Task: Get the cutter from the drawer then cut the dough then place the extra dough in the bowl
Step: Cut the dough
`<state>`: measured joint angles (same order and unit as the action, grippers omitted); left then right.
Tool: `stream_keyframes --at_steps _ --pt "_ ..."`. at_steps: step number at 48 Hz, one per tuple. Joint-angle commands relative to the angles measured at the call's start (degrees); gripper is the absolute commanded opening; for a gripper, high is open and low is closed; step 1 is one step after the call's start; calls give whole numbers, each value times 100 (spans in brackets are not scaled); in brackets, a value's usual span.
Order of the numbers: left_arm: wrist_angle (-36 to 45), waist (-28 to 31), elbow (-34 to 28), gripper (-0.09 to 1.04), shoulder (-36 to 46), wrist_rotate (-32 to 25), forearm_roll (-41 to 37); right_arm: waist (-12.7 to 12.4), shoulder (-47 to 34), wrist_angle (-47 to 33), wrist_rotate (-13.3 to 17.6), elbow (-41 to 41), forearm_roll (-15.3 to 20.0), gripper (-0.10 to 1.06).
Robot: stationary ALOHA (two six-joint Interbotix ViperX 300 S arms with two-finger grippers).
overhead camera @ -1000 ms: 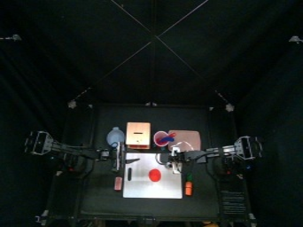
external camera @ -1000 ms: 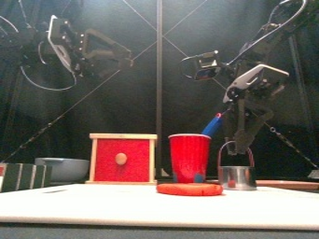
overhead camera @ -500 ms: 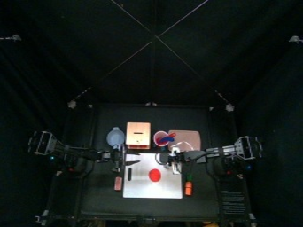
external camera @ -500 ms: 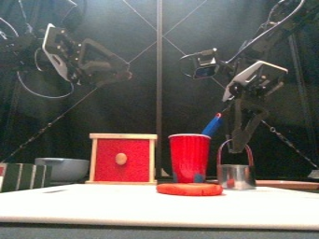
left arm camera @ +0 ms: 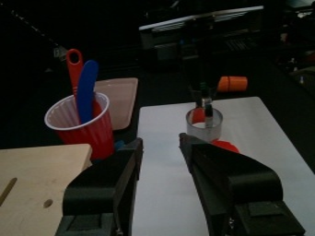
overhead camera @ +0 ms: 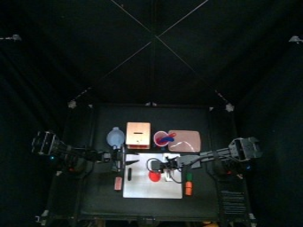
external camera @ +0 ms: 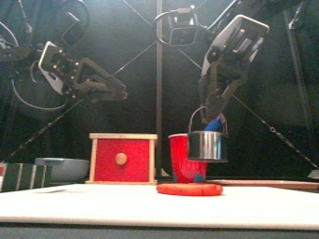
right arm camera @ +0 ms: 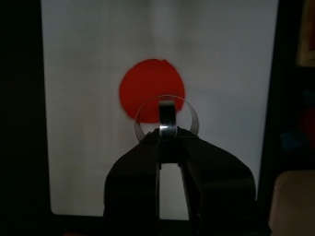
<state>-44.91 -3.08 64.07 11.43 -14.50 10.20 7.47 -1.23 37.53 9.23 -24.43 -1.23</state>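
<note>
The round metal cutter (external camera: 207, 146) hangs by its wire handle from my right gripper (external camera: 203, 112), which is shut on the handle. It hovers above the flat red dough disc (external camera: 189, 189) on the white cutting board (overhead camera: 140, 188). In the right wrist view the cutter (right arm camera: 167, 116) overlaps the near edge of the dough (right arm camera: 147, 81), with the gripper (right arm camera: 169, 136) shut on its wire. My left gripper (left arm camera: 160, 155) is open and holds nothing. It hangs over the board's left side, near the wooden box (overhead camera: 138, 135).
The wooden box with its red drawer front (external camera: 123, 159) stands behind the board. The blue-grey bowl (overhead camera: 115, 136) is to its left. The red cup (external camera: 187, 157) with a blue and a red knife and the pink tray (overhead camera: 185, 139) are to its right. A small orange toy (overhead camera: 187, 188) lies at the board's right edge.
My right gripper has lifted the cutter off the board's right side and carried it left, over the dough. The left arm has sunk a little.
</note>
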Motion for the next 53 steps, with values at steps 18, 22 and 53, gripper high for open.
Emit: stream_keyframes --at_steps 18,22,53 --pt "-53 18 9 78 35 -9 9 176 -220 -141 712 369 -492 45" --pt "-53 18 35 78 35 0 9 176 -264 -185 712 387 -431 45" --pt "-53 18 79 78 -35 9 97 176 -439 -448 712 378 -264 45"
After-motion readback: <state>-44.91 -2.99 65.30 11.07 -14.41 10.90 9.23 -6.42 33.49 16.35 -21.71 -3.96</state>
